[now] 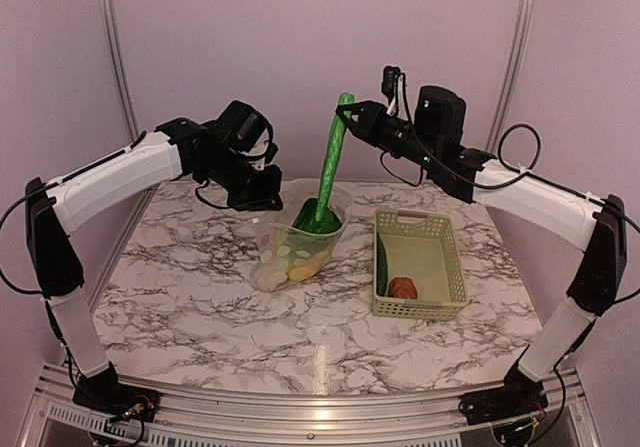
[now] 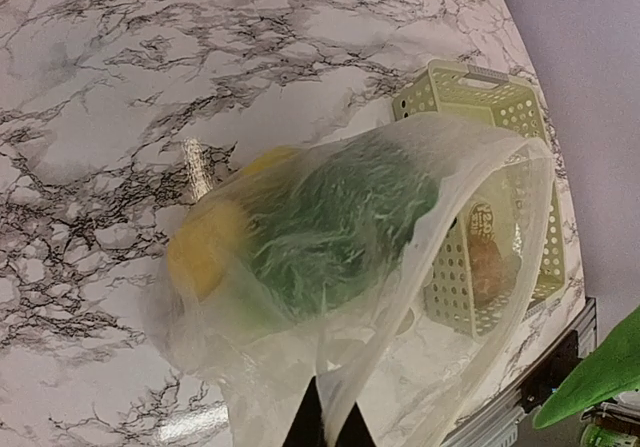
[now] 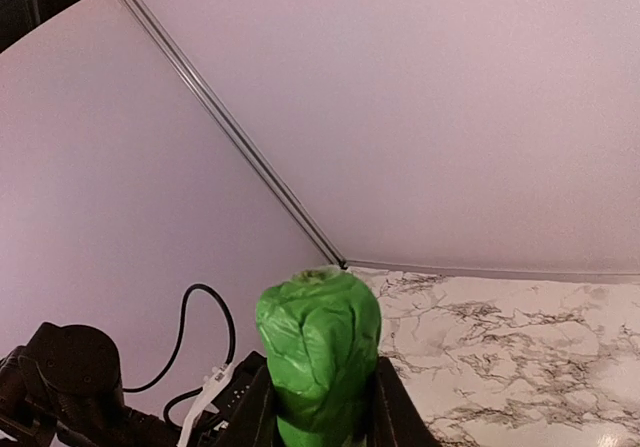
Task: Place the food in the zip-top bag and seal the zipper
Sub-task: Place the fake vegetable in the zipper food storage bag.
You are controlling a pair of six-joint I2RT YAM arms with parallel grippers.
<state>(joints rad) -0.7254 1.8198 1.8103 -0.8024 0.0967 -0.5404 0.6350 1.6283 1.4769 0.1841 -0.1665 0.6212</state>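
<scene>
Loading partial | left hand (image 1: 263, 198) pinching zip-top bag (image 1: 296, 247) rim | right hand (image 1: 352, 115) gripping long green vegetable (image 1: 331, 162) at bag mouth | brown round item (image 1: 403, 288) in basket (image 1: 412, 216), right of centre | sealing pending

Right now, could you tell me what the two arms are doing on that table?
The left gripper pinches the rim of the clear zip-top bag, holding its mouth open. The right gripper holds the long green cucumber by its top, lower end at the bag's mouth. Some green and yellow food is already inside. A brown round item sits in the pale green basket; the bag is unsealed.
</scene>
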